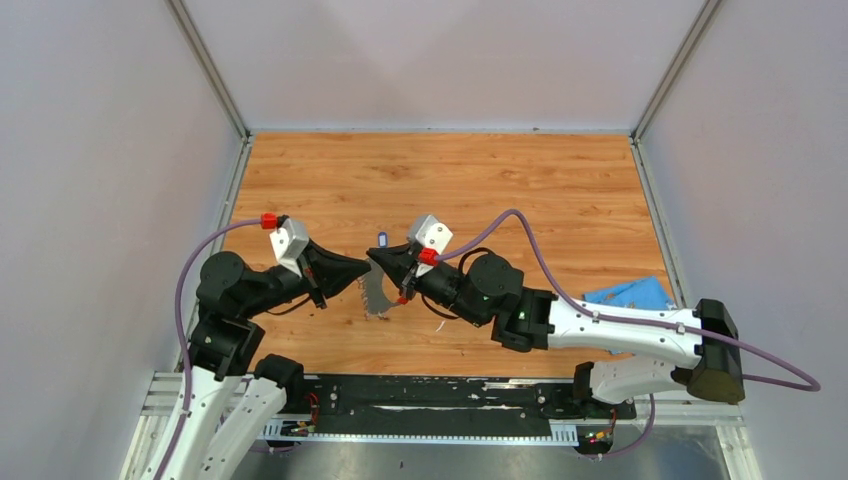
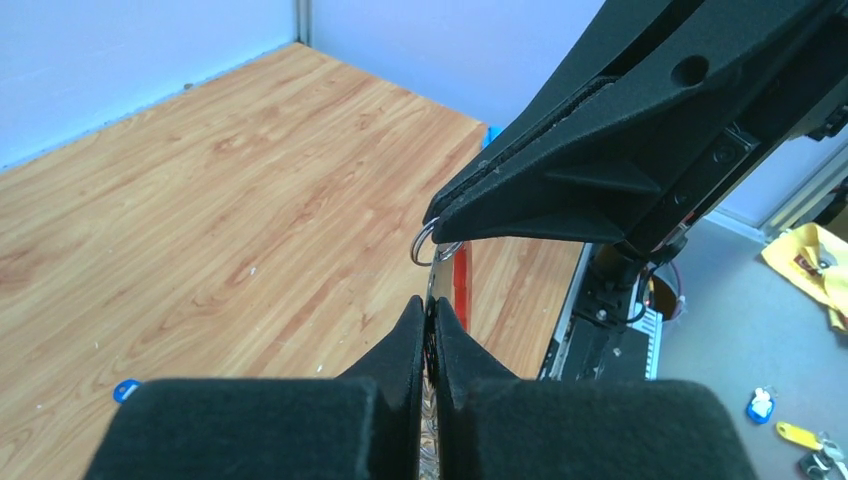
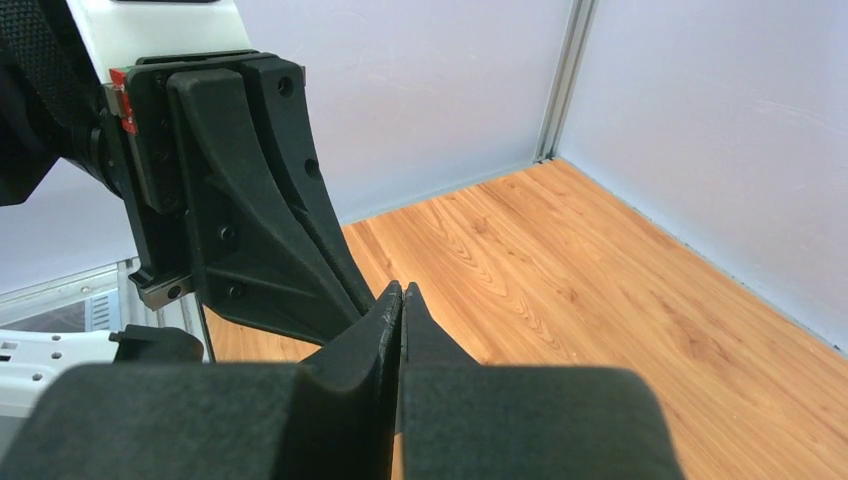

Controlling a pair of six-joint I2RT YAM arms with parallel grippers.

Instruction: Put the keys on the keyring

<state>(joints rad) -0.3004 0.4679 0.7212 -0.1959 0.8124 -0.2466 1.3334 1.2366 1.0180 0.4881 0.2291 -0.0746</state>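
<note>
My left gripper (image 1: 362, 268) (image 2: 430, 303) is shut on a thin grey metal piece of the keyring (image 1: 377, 296), held above the table. The keyring's red loop (image 2: 460, 285) runs up just past the fingertips. My right gripper (image 1: 375, 257) (image 3: 400, 288) is shut, tip to tip with the left one. A small silvery ring (image 2: 423, 247) sticks out at its tip in the left wrist view. The blue-and-white key (image 1: 383, 239) (image 2: 126, 389) lies on the table behind the grippers. The black-headed key is hidden.
A blue cloth (image 1: 630, 293) lies at the table's right edge. The black base rail (image 1: 430, 395) runs along the near edge. Off the table, the left wrist view shows a yellow cloth (image 2: 812, 262) and loose key tags (image 2: 762, 405).
</note>
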